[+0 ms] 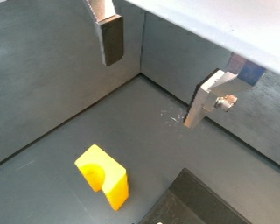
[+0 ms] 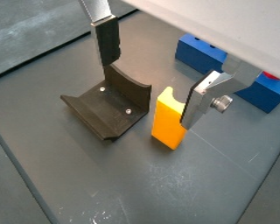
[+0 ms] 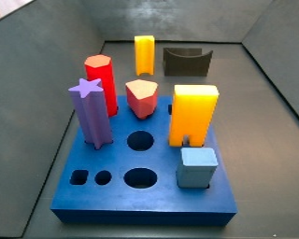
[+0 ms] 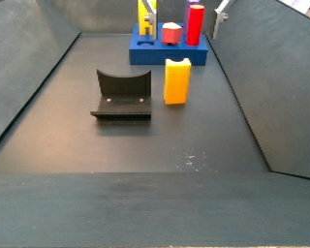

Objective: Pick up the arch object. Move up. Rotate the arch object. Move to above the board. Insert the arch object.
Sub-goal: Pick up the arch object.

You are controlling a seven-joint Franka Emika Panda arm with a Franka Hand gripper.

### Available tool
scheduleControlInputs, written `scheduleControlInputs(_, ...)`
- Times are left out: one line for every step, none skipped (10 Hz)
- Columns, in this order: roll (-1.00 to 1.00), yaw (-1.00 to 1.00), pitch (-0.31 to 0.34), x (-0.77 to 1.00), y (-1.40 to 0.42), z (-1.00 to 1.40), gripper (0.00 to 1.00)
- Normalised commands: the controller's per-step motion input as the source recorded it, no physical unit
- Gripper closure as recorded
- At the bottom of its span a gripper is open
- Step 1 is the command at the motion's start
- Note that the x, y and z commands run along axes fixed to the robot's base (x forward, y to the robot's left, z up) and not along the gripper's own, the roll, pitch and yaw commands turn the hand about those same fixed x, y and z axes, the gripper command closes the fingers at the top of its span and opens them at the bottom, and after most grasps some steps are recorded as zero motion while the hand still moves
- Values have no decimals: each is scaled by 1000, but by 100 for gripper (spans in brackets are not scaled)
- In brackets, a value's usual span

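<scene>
Evidently picking is in hand: the released end effector (image 2: 154,74) hovers above the arch (image 2: 167,117); next, descend and clench.

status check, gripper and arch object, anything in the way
Gripper open, empty, above the floor. Arch object upright on floor beside fixture, not grasped. Board crowded with pegs; round holes open.

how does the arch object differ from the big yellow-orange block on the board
The arch object is slim and stands on the dark floor beside the fixture; the big yellow-orange block is wider and sits on the board. Both stand upright, yellow shading to orange. The gripper hangs open above the arch object.
</scene>
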Motion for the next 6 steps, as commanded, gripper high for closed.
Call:
scheduleControlInputs(-17, 89, -64, -3, -314, -343, 0)
scheduleControlInputs(23, 503, -57, -20, -674, -549, 0)
scheduleControlInputs(0, 529, -11, 0, -603, -657, 0)
scheduleControlInputs(3, 540, -34, 0, -603, -703, 0)
scheduleControlInputs(0, 506, -151, 0, -426, -737, 0)
scheduleControlInputs(1, 11, -91, -14, -134, -449, 0)
